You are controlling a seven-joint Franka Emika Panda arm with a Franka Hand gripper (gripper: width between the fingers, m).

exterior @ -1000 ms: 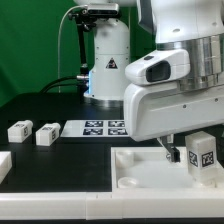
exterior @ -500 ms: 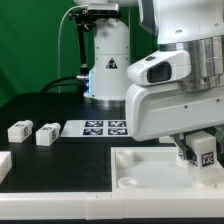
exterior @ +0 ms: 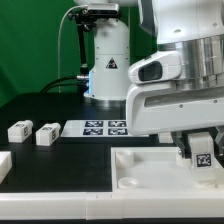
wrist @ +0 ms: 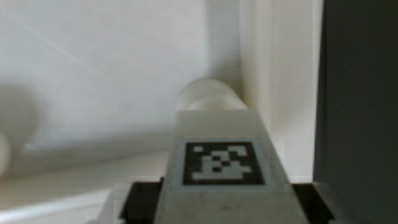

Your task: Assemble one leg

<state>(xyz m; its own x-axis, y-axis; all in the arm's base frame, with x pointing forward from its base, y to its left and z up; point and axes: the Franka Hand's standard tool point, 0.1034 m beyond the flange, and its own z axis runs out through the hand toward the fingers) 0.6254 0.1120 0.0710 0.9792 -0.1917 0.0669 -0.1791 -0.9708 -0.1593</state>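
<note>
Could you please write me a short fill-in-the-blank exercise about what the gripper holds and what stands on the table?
1. The gripper has its jaws ___ on the leg over the tabletop.
2. The tag on that leg is black and ___.
3. Beside the marker board, ___ other legs stand on the table.
Missing words: shut; white; two.

Bright, even light fills the room. The black table [exterior: 60, 170] has a soft shine. The white arm [exterior: 175, 100] looks blurry up close. The wrist view is fuzzy; the leg [wrist: 219, 125] has gray shadows beside it.
</note>
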